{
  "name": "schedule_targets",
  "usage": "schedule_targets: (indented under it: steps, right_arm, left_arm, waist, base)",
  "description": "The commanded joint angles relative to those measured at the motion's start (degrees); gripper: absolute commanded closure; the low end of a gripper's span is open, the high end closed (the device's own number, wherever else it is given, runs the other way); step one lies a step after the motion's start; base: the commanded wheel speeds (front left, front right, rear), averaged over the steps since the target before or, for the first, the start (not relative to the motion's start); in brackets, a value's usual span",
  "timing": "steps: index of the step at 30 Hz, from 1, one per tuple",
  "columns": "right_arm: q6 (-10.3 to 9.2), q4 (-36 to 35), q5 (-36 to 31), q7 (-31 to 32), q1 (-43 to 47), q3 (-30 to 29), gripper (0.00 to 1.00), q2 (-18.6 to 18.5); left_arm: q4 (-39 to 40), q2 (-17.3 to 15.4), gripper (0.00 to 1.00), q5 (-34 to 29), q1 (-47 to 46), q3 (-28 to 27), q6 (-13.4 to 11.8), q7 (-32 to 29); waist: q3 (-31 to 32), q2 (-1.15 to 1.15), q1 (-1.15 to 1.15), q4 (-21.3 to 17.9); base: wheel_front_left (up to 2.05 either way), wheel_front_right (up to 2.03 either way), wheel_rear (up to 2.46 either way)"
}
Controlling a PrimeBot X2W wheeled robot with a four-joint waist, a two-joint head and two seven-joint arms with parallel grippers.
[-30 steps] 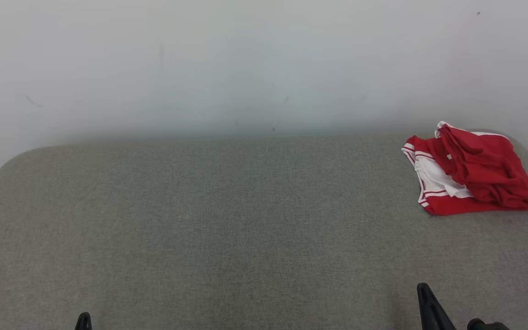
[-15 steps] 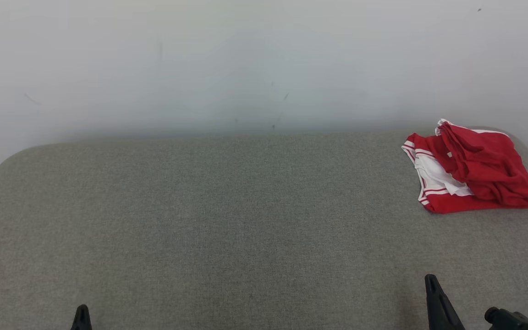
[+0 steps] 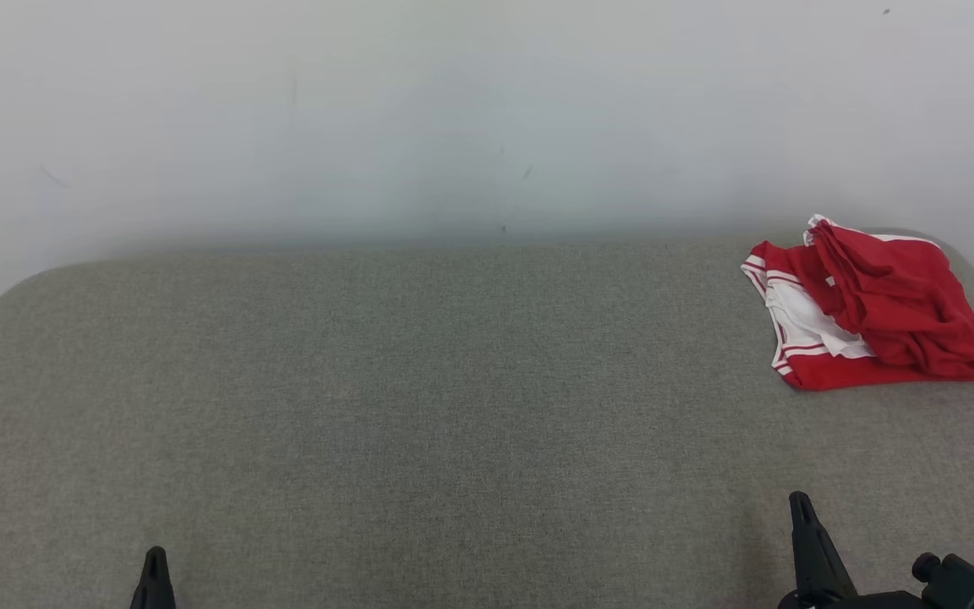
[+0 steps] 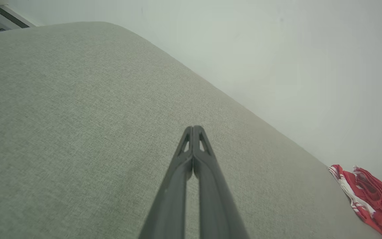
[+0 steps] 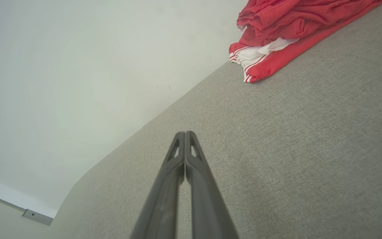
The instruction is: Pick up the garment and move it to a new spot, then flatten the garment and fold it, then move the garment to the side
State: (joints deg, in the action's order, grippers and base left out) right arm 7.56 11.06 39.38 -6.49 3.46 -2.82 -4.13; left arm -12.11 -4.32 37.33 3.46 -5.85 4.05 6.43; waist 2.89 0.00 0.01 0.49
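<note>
1 garment (image 3: 876,313) lies on 1 table (image 3: 453,406), with 1 wall (image 3: 453,110) behind. 2 grippers are in view: 1 left gripper (image 4: 193,128) and 1 right gripper (image 5: 185,133). Each has 2 fingers (image 4: 175,186), 4 fingers in all.

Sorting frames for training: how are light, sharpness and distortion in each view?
Head view: soft, even light, no glare, garment crisp with a faint shadow on the table. Left wrist view: scene tilted, greenish cast, left gripper slightly soft. Right wrist view: tilted too, right gripper slightly soft, garment clear.
</note>
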Motion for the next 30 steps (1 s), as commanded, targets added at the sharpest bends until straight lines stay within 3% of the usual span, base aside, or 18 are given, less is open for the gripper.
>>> schedule_targets:
  steps: [1, 30]
  right_arm:
    - [-0.04, -0.51, 2.28, 0.47, -1.45, -0.32, 1.0, 0.08]
    - [-0.07, 0.84, 22.57, 5.55, -4.92, -1.74, 1.0, 0.59]
  left_arm:
    - [0.52, -0.07, 1.0, 2.51, -1.63, -0.15, 0.27, -0.45]
    - [-0.44, 0.54, 1.0, 23.52, -5.08, -0.43, 1.55, -5.54]
  waist:
    - [-0.05, 0.0, 0.0, -0.01]
    - [-0.98, 0.0, 0.0, -0.16]
  base:
    - [0.0, 0.0, 0.0]
    - [0.0, 0.0, 0.0]
